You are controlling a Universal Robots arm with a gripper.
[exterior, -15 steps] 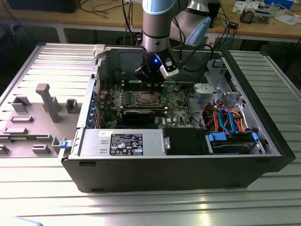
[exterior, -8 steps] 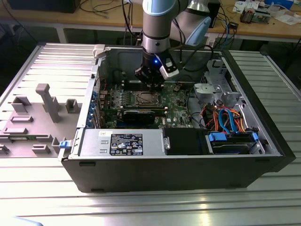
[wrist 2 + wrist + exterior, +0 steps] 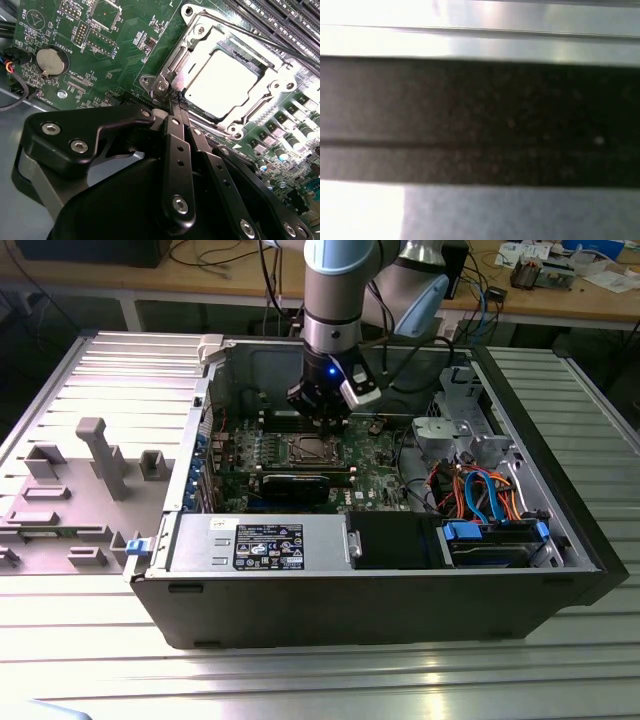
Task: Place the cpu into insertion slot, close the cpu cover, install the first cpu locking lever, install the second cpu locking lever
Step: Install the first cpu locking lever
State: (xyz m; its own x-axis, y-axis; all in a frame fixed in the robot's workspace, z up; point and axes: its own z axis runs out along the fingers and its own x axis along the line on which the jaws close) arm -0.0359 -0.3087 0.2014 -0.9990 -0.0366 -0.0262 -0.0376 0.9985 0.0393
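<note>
CPU (image 3: pixel 222 85) sits flat in the insertion slot (image 3: pixel 192 107), its pale silvery top showing through the square cut-out of the cpu cover (image 3: pixel 280 82), which lies down over it in the second wrist view. The slot sits on the green circuit board (image 3: pixel 125 35) inside an open computer case (image 3: pixel 400 610); in the exterior view the slot (image 3: pixel 311 449) lies near the middle of the board, just under the arm's tool. A thin wire lever (image 3: pixel 260 42) runs along the far side of the cover, between it and the long black memory slots (image 3: pixel 295 25).

The gripper (image 3: pixel 176 103) hangs directly over the near corner of the socket frame, its black fingers (image 3: pixel 172 135) drawn together to a narrow tip with nothing visibly held between them; the tip is at or just above the frame's corner, and contact cannot be judged. In the exterior view the gripper (image 3: pixel 322 422) points down into the case, with a small blue light on the wrist above it.

A round coin battery (image 3: pixel 51 60) sits on the board well away from the socket. Toward the exterior view's right are a grey drive cage (image 3: pixel 455 430) and a bundle of orange and blue cables (image 3: pixel 480 490). A metal box with a label (image 3: pixel 260 545) runs along the case's near side. The case rests on a ribbed metal table (image 3: pixel 100 660).
</note>
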